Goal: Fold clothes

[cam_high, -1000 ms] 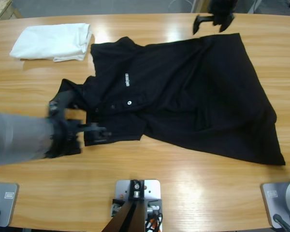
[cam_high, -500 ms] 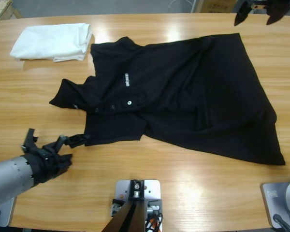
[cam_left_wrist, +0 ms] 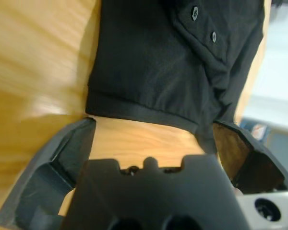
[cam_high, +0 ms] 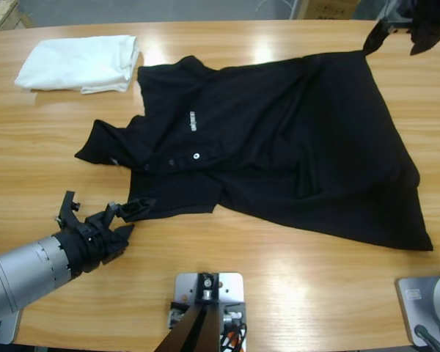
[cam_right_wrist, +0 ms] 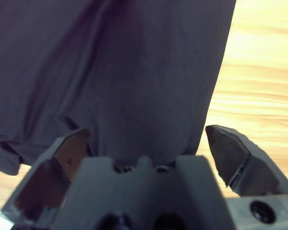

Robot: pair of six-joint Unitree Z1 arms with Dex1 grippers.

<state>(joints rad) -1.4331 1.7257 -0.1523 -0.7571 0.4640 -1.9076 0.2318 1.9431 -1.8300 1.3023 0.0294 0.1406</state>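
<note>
Left gripper (cam_high: 103, 213): jaws spread wide, holding nothing; low at the near-left of the table (cam_high: 279, 286), one jaw tip at the hem of the sleeve (cam_left_wrist: 134, 112)
Right gripper (cam_high: 400, 38): jaws apart, empty; over the shirt's far right corner
Polo shirt (cam_high: 279, 139): black, lying spread and rumpled mid-table; collar leftward, buttons (cam_left_wrist: 195, 13) showing
White garment (cam_high: 81, 62): folded, far left, apart from the shirt

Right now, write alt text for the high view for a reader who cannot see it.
A black polo shirt lies spread and rumpled across a wooden table, collar toward a folded white garment at the far left. The left claw, open, sits at the shirt's near sleeve edge; the right claw, open, hangs over its far right corner.
</note>
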